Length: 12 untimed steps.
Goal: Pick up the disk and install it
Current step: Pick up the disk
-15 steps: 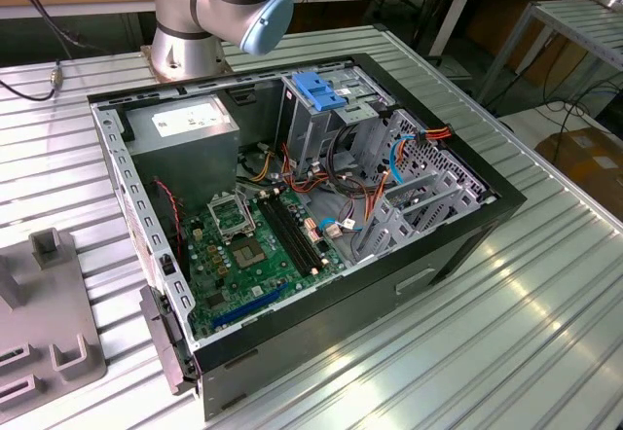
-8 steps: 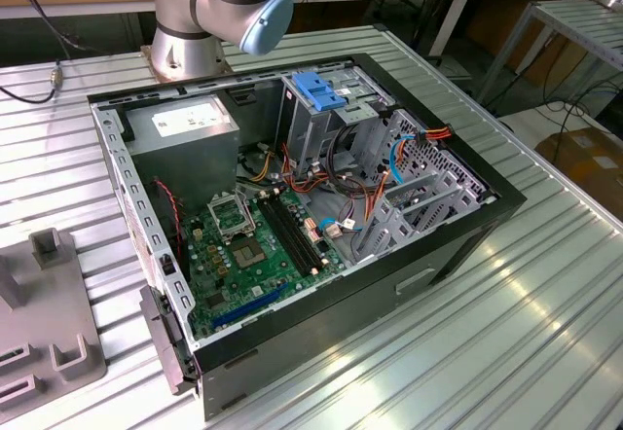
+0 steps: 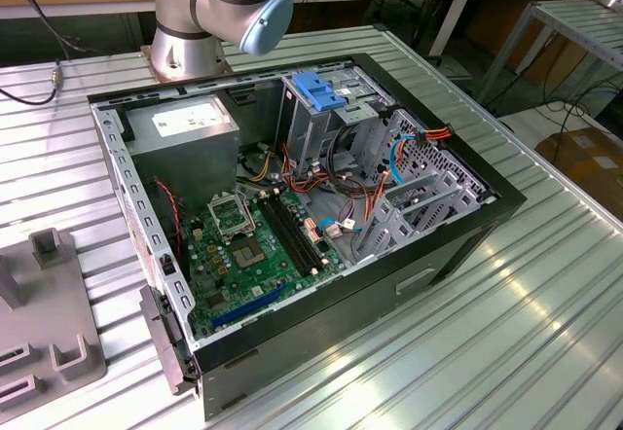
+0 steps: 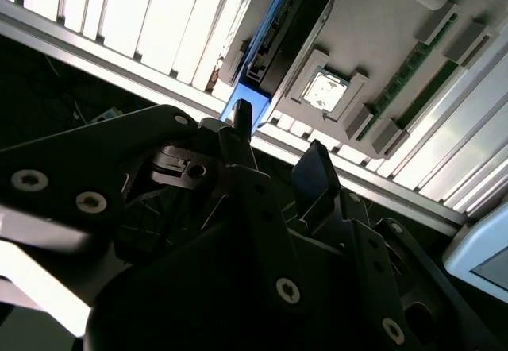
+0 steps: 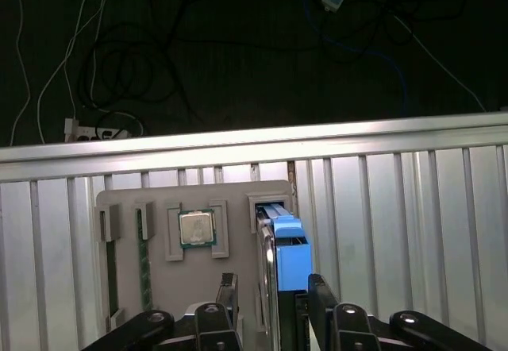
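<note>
Four parts sit in the grey tray [image 5: 238, 196] on the slatted worktop [image 5: 397, 232]. They are two green memory sticks [image 5: 144, 264], a square processor [image 5: 196, 229] and the disk [image 5: 286, 252], which stands on edge in its slot with a blue rail uppermost. Your jaws are spread apart, one finger to each side of the disk, and nothing is gripped yet. You cannot tell from these views whether either finger touches it.

Watch the centring. In the first wrist view the disk looks closer to one finger than the other. An uneven squeeze would likely shove it against the slot wall, tilt it, or drag the tray along the worktop. A hold on the blue plastic alone may slip, since the rail probably flexes. A pull that is not straight could wedge the disk in its slot.

Toward the middle of the exterior view, the open computer case [image 3: 438, 255] holds the metal cage [image 3: 311, 133]. Loose orange and blue cables [image 3: 389, 172] hang just beside it toward the exterior view's right. Those could snag the disk or block the bay.
</note>
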Available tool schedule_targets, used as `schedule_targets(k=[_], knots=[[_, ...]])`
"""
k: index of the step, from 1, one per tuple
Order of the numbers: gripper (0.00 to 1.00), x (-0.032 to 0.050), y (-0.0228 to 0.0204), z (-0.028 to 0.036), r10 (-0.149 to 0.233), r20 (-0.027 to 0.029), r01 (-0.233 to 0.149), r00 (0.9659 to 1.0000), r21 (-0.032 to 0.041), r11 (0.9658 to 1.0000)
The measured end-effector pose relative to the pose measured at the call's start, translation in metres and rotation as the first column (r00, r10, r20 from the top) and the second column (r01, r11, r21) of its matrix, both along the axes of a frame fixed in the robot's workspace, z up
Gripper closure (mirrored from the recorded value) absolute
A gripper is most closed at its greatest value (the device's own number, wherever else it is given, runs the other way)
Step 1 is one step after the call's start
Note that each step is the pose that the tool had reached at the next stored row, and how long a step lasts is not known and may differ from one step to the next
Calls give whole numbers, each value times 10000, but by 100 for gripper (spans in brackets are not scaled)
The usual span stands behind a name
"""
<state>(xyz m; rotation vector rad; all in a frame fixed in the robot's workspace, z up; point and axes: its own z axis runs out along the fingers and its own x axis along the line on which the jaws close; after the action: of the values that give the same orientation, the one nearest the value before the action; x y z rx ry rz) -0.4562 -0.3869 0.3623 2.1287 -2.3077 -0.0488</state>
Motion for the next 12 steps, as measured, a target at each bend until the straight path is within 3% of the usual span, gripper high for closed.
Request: schedule_targets(k=[12], knots=[[52, -1, 0, -15, 0, 3, 0, 10000, 5, 10000]])
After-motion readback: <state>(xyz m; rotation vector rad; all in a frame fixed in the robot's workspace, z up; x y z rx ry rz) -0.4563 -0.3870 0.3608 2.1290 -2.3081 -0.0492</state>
